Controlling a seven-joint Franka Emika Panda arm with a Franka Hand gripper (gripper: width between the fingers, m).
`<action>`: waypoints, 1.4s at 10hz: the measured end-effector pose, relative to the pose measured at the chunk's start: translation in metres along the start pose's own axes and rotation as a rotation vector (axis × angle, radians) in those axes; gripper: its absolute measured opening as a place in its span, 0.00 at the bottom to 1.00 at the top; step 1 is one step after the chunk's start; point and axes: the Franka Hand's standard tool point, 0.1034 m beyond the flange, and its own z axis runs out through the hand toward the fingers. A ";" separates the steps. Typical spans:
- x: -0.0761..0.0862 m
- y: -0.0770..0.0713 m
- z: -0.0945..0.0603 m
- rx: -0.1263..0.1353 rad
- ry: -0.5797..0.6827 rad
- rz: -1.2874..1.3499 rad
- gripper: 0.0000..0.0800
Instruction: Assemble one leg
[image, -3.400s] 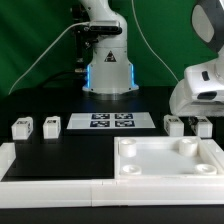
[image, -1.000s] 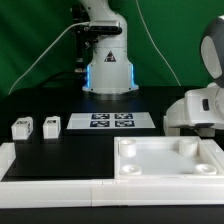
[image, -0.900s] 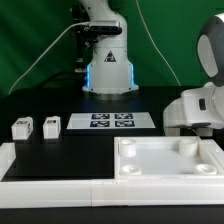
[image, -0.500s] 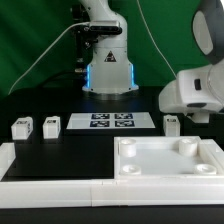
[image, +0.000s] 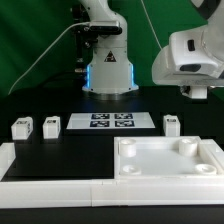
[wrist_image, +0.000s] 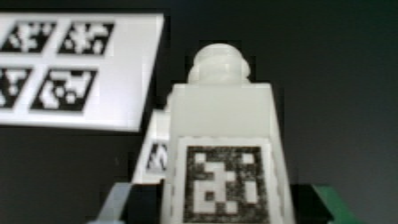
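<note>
My gripper (image: 199, 93) hangs high at the exterior view's right, above the table. In the wrist view it (wrist_image: 217, 202) is shut on a white leg (wrist_image: 219, 120). The leg's black-and-white tag faces the camera and its rounded peg points away from the jaws. One more leg (image: 170, 124) lies on the black table below, beside the large flat white part (image: 170, 160). Two other legs (image: 21, 127) (image: 52, 125) lie at the exterior view's left. The held leg is barely visible in the exterior view.
The marker board (image: 110, 121) lies mid-table and also shows in the wrist view (wrist_image: 71, 65) beyond the held leg. A white frame (image: 50, 170) borders the front left. The robot base (image: 108, 60) stands at the back.
The gripper came down on the right-hand pair of legs, shut on one and rose with it. One leg is left lying there.
</note>
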 end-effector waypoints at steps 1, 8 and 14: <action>0.002 -0.002 -0.006 0.015 0.124 0.000 0.36; -0.006 0.026 -0.019 0.050 0.647 -0.087 0.36; 0.029 0.040 -0.088 0.059 0.707 -0.147 0.36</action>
